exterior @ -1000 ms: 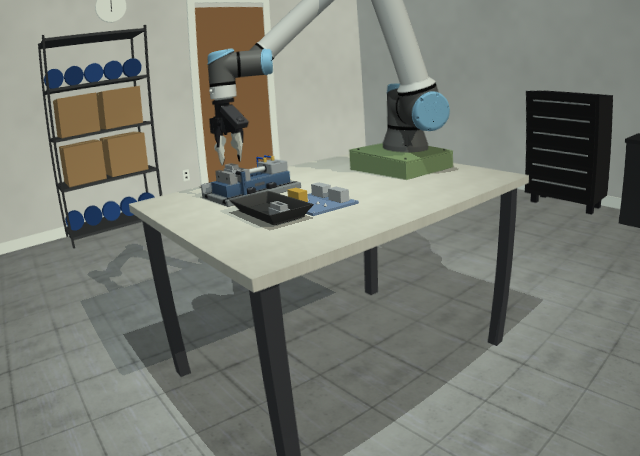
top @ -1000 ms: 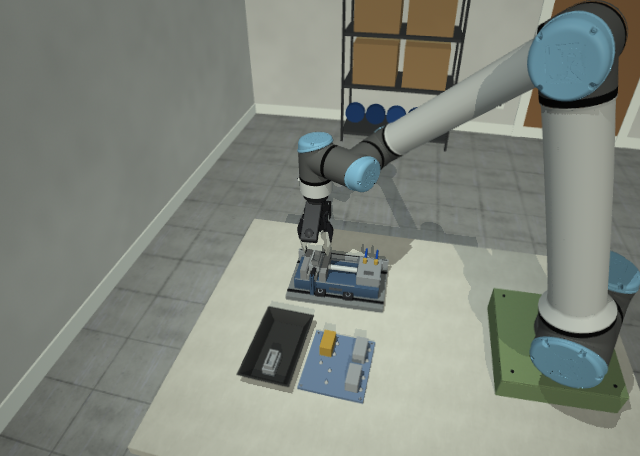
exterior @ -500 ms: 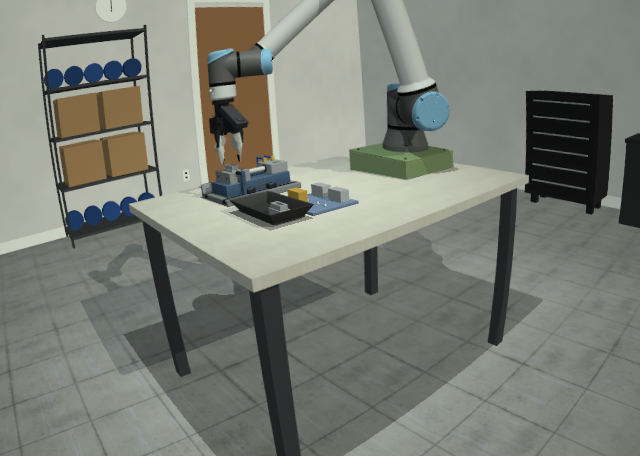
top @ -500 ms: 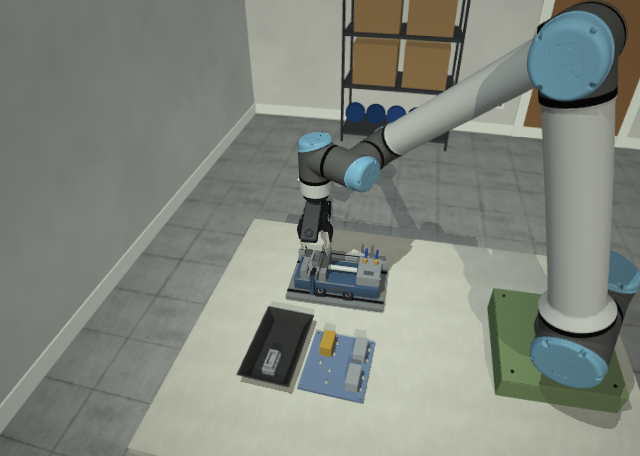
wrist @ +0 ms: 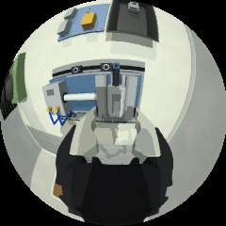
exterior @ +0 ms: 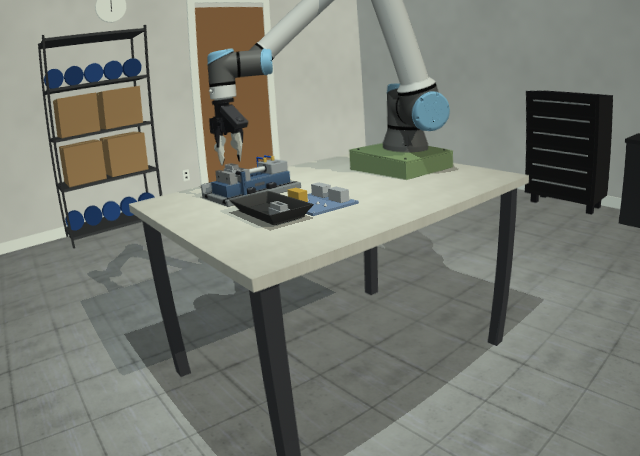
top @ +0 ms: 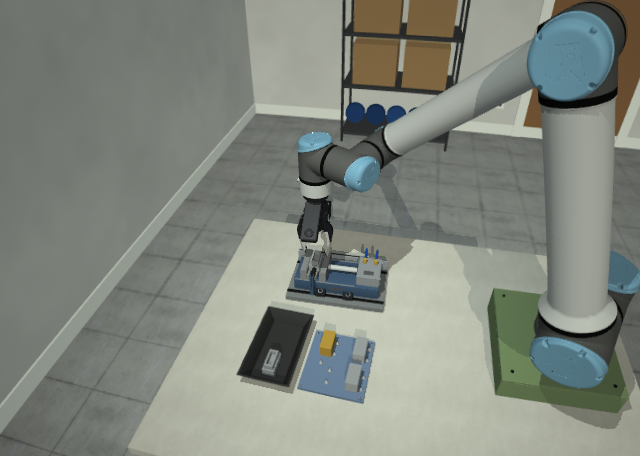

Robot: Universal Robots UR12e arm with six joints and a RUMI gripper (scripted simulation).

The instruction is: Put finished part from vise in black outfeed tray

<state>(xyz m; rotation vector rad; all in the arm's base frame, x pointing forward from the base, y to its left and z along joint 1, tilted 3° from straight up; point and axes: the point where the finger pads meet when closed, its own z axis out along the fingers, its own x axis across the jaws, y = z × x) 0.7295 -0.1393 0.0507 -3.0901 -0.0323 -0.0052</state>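
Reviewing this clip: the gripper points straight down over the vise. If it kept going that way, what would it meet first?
Most likely the finished part clamped in the vise. The gripper hangs above it, open and empty, its fingers seeming to straddle the block. Depth is uncertain, so a fingertip might touch the vise first.

The top view looks down from high up. The exterior view stands far off. The wrist view looks straight down, close. All 3 share the vise (top: 336, 280).
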